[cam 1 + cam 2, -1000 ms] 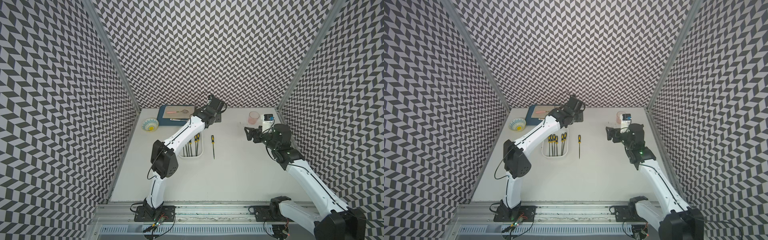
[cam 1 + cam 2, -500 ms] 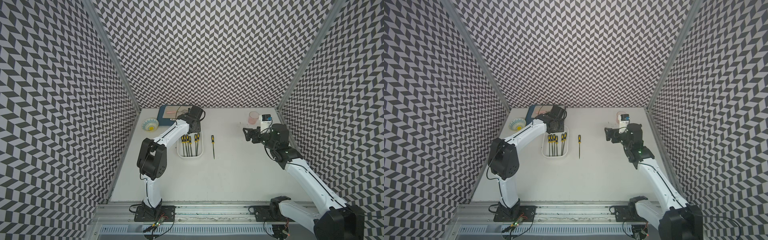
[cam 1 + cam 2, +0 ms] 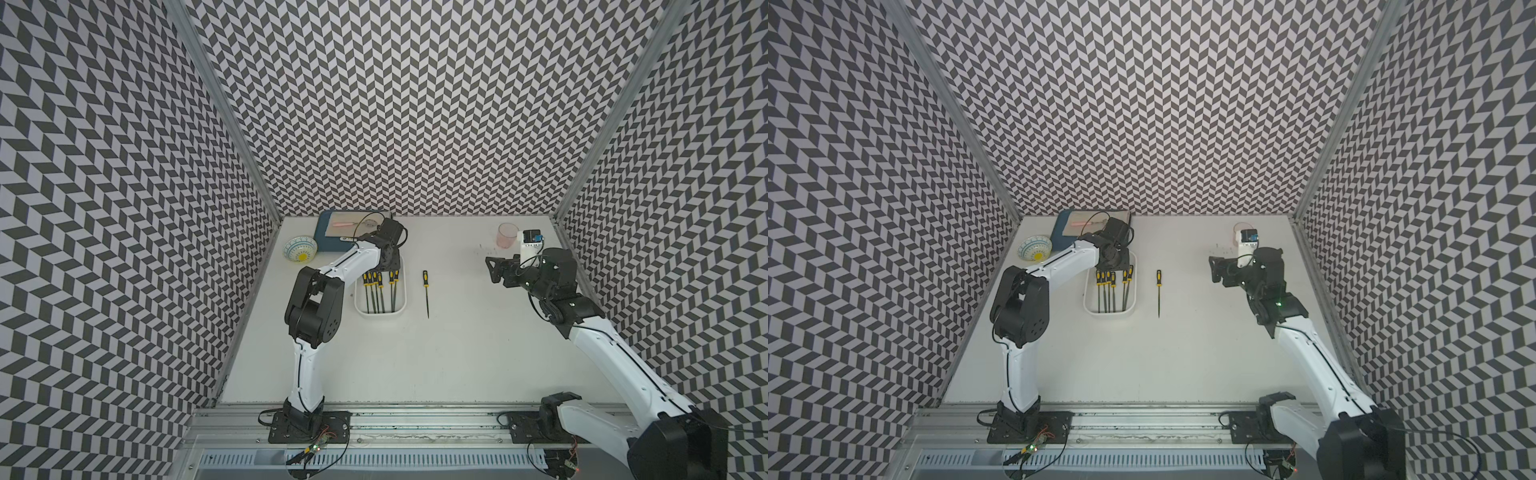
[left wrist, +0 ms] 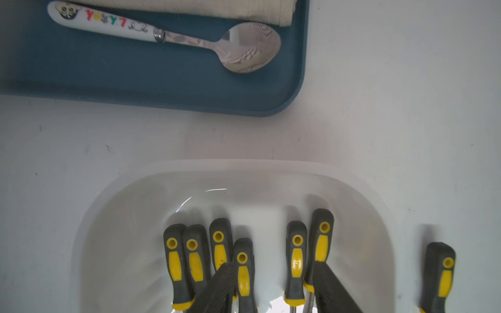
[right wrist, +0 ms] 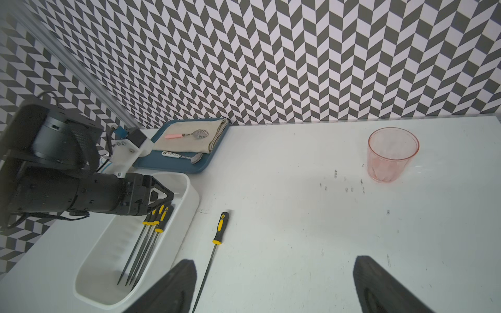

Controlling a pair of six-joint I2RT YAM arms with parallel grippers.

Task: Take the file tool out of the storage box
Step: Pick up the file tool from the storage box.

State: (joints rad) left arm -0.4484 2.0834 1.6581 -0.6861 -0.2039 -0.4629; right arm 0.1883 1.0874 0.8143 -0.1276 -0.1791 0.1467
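Left gripper (image 4: pixel 273 268), jaws partly spread, seemingly straddles 2 file handles (image 4: pixel 243 271) in the storage box (image 4: pixel 244 165).

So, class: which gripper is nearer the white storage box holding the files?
Left. The left gripper is right above the storage box's far end, jaws open over the file handles. The right gripper hovers well apart from it, beyond the loose file beside the box.

Lower centre, six file handles (image 4: pixel 296 257) lie in the white storage box (image 4: pixel 244 169) under the parted fingers (image 4: pixel 221 290) of the left gripper (image 4: pixel 272 267), a seventh file (image 4: pixel 440 271) lies outside at lower right, and a spoon (image 4: pixel 244 51) rests on the blue tray (image 4: pixel 135 78) upper left.
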